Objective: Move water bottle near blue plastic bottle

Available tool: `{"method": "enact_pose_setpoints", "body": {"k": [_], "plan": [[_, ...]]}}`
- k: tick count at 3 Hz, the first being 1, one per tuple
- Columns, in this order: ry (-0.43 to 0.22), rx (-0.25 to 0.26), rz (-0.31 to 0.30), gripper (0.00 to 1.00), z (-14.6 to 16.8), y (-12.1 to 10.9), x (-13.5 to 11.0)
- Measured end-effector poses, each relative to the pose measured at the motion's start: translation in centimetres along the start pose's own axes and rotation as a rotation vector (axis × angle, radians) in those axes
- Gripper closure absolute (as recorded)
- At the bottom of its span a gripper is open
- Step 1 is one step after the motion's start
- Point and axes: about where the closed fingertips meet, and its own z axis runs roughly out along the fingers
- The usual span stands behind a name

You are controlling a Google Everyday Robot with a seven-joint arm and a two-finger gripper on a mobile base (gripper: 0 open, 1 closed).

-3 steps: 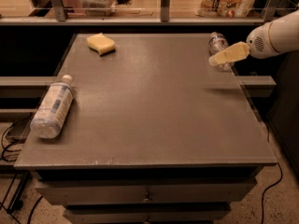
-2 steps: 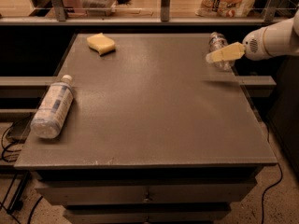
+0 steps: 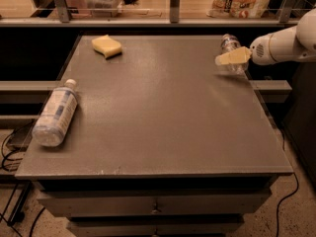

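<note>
The water bottle [image 3: 228, 44], small, clear and crinkly, lies at the far right edge of the grey table [image 3: 163, 112]. My gripper [image 3: 228, 59] reaches in from the right on a white arm, and its pale yellow tip crosses in front of the bottle's lower part, hiding it. The blue plastic bottle [image 3: 55, 113], fatter, with a light label and a white cap, lies on its side at the table's left edge, cap pointing away. The whole width of the table separates the two bottles.
A yellow sponge [image 3: 107, 46] lies at the far left of the table. A shelf with a metal rail [image 3: 170, 4] runs behind the table. Drawers sit below the front edge. Cables lie on the floor at the left and right.
My gripper has shifted slightly left across the water bottle. The water bottle, the blue plastic bottle and the sponge have stayed in place.
</note>
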Motion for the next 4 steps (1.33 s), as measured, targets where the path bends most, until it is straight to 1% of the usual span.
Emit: {"method": "enact_pose_setpoints", "body": {"k": [1,2,3,4], "plan": [[0.015,0.019,-0.029,0.41,0.8,0.2,-0.3],[0.046,0.060,-0.108,0.64,0.7,0.9,-1.1],[0.055,0.085,-0.209,0.87,-0.6,2.3,-3.2],[0.077,0.067,-0.345,1.00,-2.5,4.8,-6.2]]}}
